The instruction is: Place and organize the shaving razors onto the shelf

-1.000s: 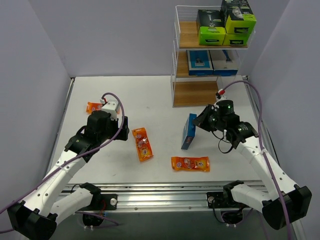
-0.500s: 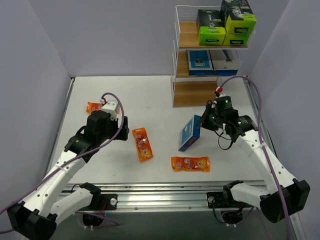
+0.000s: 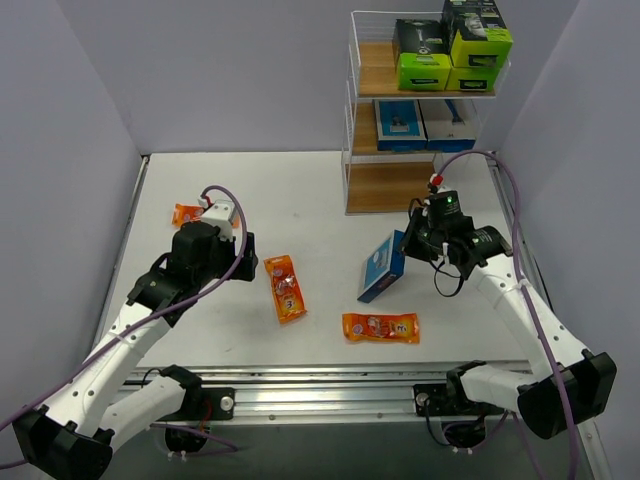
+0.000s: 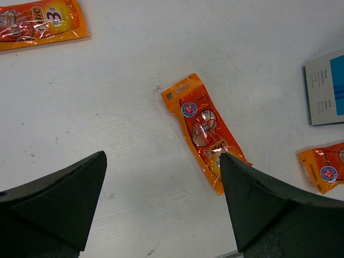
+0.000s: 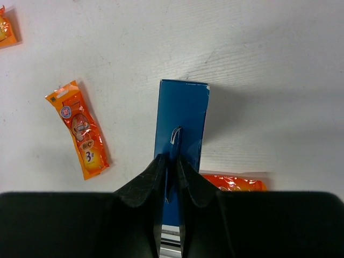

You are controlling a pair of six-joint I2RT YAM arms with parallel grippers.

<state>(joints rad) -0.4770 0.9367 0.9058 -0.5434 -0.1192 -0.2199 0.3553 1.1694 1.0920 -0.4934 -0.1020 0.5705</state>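
My right gripper (image 3: 404,252) is shut on a blue box and holds it tilted; in the right wrist view the box (image 5: 180,115) is pinched edge-on between my fingers (image 5: 156,173). My left gripper (image 3: 244,258) is open and empty above the table, next to an orange packet (image 3: 285,288), which also shows in the left wrist view (image 4: 206,129). A second orange packet (image 3: 380,327) lies near the front and a third (image 3: 187,213) at the left. The shelf (image 3: 362,160) holds black-and-green boxes (image 3: 424,55) on top and blue boxes (image 3: 400,124) on the middle board.
The shelf's bottom board (image 3: 390,186) is bare wood. Grey walls close in the table on the left, back and right. The metal rail (image 3: 320,385) runs along the front edge.
My right gripper has tilted the blue box further and shifted slightly right. The left arm has barely moved.
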